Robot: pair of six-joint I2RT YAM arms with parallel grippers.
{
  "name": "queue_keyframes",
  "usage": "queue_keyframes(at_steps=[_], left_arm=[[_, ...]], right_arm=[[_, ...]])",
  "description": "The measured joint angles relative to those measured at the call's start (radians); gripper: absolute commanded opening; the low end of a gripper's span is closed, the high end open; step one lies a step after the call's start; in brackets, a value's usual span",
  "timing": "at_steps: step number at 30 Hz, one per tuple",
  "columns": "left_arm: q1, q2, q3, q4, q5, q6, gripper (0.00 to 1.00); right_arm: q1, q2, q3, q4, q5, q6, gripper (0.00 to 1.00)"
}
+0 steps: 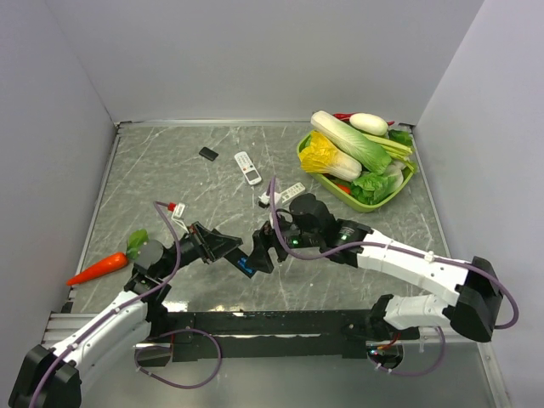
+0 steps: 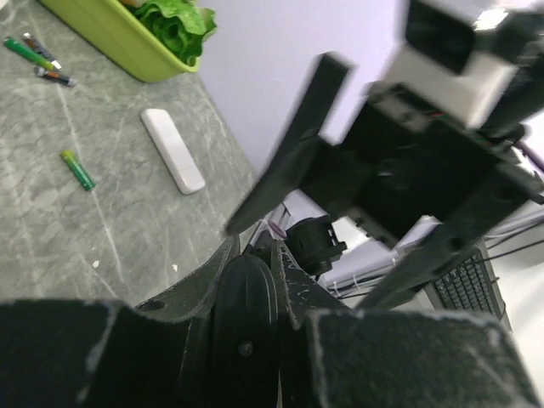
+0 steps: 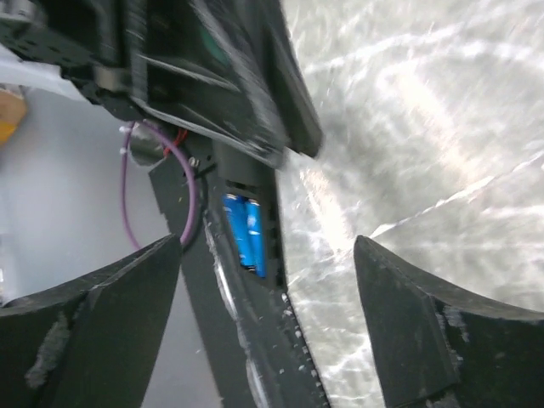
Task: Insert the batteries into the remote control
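1. Left gripper (image 1: 228,248): closed on the black remote (image 2: 244,323). I see the remote clamped between both fingers and held up off the table (image 1: 170,170), near the middle of the near side.

2. Right gripper (image 3: 265,246): open. In its wrist view the fingers (image 3: 110,314) stand wide apart with nothing between them. The gripper sits just beside the free end of the black remote. I cannot tell whether it touches it.

3. Battery bay: open and facing the right wrist camera. Two blue cells (image 3: 246,233) lie side by side inside it, aligned with the remote's long axis.

4. Loose cells, seen in the left wrist view:
   - one green cell (image 2: 77,169) flat on the table, near a white remote (image 2: 172,150);
   - one more green cell (image 2: 30,51) and two dark cells (image 2: 54,76), close together, farther off by the basket (image 2: 119,38).

5. Other items: the green basket holds leafy vegetables at the far right. A second white remote (image 1: 247,167) lies farther back on the table. A carrot (image 1: 98,268) lies at the left edge, well apart from both grippers.
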Motion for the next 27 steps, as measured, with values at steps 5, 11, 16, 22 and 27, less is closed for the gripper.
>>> queue_keyframes(at_steps=[5, 11, 16, 22, 27], left_arm=[[0.000, -0.002, 0.000, 0.032, 0.006, -0.013, 0.01], [0.000, -0.008, 0.000, 0.035, 0.006, -0.015, 0.01], [0.000, -0.008, 0.000, 0.035, 0.006, -0.016, 0.01], [0.000, -0.020, 0.000, 0.035, 0.006, -0.016, 0.01], [0.000, -0.028, 0.006, 0.033, 0.006, -0.015, 0.01]], right_arm=[[-0.018, 0.054, -0.041, 0.071, -0.072, 0.075, 0.94], [-0.019, 0.089, -0.046, 0.169, -0.154, 0.150, 0.90], [-0.019, 0.115, -0.046, 0.208, -0.179, 0.183, 0.80], [-0.019, 0.145, -0.046, 0.235, -0.187, 0.214, 0.69], [-0.022, 0.161, -0.046, 0.255, -0.204, 0.237, 0.60]])
